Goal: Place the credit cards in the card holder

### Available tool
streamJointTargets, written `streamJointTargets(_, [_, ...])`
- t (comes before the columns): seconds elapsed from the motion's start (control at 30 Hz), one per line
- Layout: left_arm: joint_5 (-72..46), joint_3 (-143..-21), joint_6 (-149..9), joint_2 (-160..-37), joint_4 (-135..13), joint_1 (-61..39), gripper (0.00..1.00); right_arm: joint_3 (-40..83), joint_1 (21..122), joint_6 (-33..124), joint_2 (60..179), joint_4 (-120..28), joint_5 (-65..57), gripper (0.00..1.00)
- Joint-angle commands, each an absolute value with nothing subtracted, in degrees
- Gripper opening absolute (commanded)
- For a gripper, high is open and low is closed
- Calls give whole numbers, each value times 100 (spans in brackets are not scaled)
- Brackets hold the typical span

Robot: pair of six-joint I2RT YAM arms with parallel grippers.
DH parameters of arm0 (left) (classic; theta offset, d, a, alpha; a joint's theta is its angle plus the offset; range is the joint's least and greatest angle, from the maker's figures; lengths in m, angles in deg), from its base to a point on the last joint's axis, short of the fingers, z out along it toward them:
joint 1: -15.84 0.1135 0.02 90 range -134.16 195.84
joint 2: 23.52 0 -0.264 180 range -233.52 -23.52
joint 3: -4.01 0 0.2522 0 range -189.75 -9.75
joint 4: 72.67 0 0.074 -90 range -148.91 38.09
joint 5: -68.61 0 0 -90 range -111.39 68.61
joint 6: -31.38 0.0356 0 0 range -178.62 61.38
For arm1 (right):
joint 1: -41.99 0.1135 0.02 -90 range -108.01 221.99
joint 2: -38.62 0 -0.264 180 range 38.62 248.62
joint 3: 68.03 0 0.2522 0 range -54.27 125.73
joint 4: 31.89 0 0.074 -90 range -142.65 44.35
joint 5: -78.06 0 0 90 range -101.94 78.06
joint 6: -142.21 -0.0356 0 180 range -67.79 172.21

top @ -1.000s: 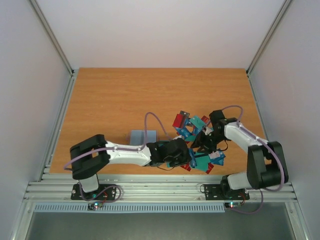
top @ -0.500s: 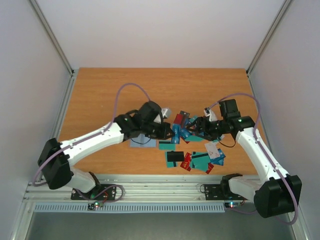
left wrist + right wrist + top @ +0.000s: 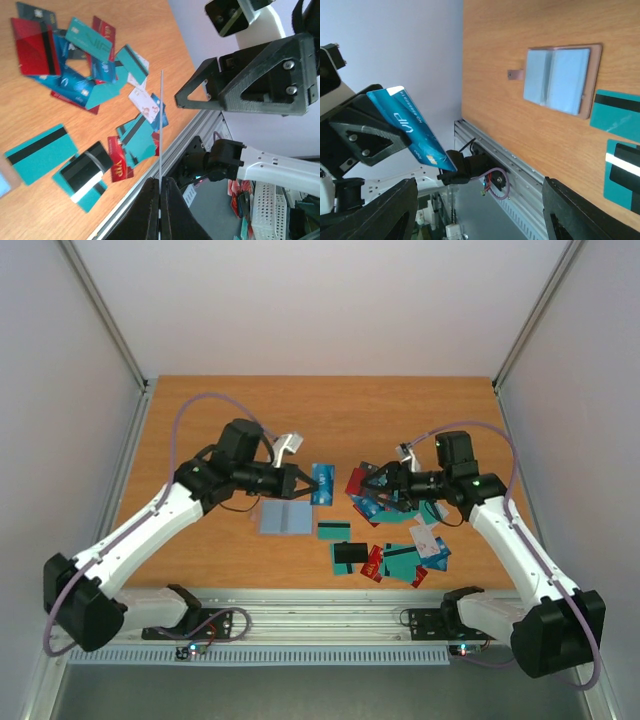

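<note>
Clamping a blue card [image 3: 322, 483] in the left gripper [image 3: 304, 483], jaws pressed tight on one edge, with the card showing as a thin line in the left wrist view. Holding it up off the table [image 3: 200, 420], near the far right corner of the card holder [image 3: 285, 517] in the overhead view. Finding that holder lying flat and spread, greyish-blue inside up, tan border round it, clear of the pile. Hovering the right gripper [image 3: 371, 481] over the far end of the scattered credit cards [image 3: 400, 558], jaws wide apart, nothing between them. Spotting a teal card [image 3: 333, 530] with a black stripe just right of the holder.
</note>
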State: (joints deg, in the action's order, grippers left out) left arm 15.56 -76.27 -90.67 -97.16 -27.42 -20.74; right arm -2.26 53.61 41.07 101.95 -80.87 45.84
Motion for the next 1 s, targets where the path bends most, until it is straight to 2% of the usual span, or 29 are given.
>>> streamJointTargets(0.0, [2003,-6761,-8712,-9066,-3168,-1573,0,-152,5900,3780,10354,-7743,4128,69])
streamJointTargets(0.2, [1576,-5953,-8367,-8635,-3140,-1029,0,-287,7043,3509,10895,-7355,2698,67])
streamJointTargets(0.4, [1598,-5620,-7770,-9022,-3229,-504,0,-311,7699,3282,11872,-6861,2067,64])
streamJointTargets(0.67, [1831,-5050,-8205,-9601,-4224,149,0,-201,7908,2695,13026,-5878,1966,58])
streamJointTargets(0.97, [1691,-4537,-8265,-9732,-4752,450,0,346,8029,2796,13834,-6104,1944,53])
